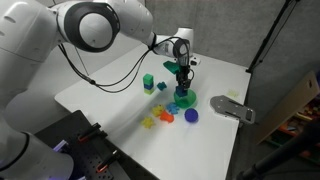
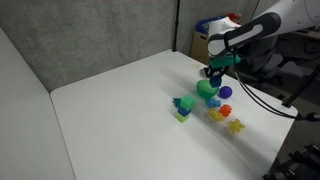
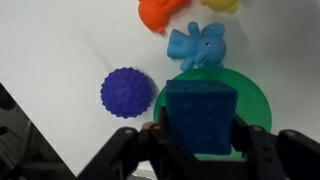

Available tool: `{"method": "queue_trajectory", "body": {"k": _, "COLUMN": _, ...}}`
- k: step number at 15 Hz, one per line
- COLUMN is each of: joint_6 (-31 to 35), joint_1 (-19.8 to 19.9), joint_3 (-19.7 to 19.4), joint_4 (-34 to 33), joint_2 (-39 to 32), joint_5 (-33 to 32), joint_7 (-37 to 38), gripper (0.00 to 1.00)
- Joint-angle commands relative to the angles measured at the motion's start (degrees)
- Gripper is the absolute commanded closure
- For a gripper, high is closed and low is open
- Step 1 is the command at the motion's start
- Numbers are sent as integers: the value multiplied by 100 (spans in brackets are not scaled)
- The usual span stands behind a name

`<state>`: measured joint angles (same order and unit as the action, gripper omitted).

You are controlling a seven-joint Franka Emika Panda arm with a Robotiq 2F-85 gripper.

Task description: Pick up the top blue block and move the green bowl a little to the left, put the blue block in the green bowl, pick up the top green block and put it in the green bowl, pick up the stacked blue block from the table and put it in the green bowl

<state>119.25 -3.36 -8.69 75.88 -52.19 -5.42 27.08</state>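
My gripper (image 3: pixel 200 150) is shut on a blue block (image 3: pixel 200 115) and holds it just above the green bowl (image 3: pixel 256 100). In both exterior views the gripper (image 1: pixel 182 72) (image 2: pixel 215 72) hangs over the bowl (image 1: pixel 187 100) (image 2: pixel 205 90). The top green block (image 1: pixel 148 81) sits on the small stack to one side of the bowl; in an exterior view the stack (image 2: pixel 182 106) shows green and blue. The inside of the bowl is mostly hidden by the held block.
A spiky blue ball (image 3: pixel 127 93) (image 1: pixel 191 116) lies beside the bowl. A light-blue elephant toy (image 3: pixel 197 45) touches the bowl's rim. Orange (image 3: pixel 160 12) and yellow (image 3: pixel 222 5) toys lie beyond it. The table's edge (image 1: pixel 235 110) is near.
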Motion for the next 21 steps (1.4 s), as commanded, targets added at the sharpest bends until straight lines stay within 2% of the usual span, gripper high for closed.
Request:
{"method": "queue_trajectory", "body": {"k": 1, "joint_6": -10, "joint_1": 0, "joint_3": -116, "joint_4": -651, "joint_2": -423, "joint_5": 63, "joint_7": 307, "gripper": 69}}
{"method": "queue_trajectory", "body": {"k": 6, "joint_6": 104, "joint_1": -2, "joint_3": -183, "joint_4": -1151, "joint_2": -829, "joint_5": 41, "joint_7": 453, "gripper": 69}}
{"method": "queue_trajectory", "body": {"k": 12, "joint_6": 167, "joint_1": 100, "joint_3": -71, "joint_4": -1484, "joint_2": -1147, "joint_5": 243, "joint_7": 371, "gripper": 69}}
{"method": "queue_trajectory", "body": {"k": 21, "joint_6": 215, "joint_1": 99, "joint_3": 33, "joint_4": -1092, "joint_2": -1029, "joint_5": 743, "joint_7": 358, "gripper": 69}}
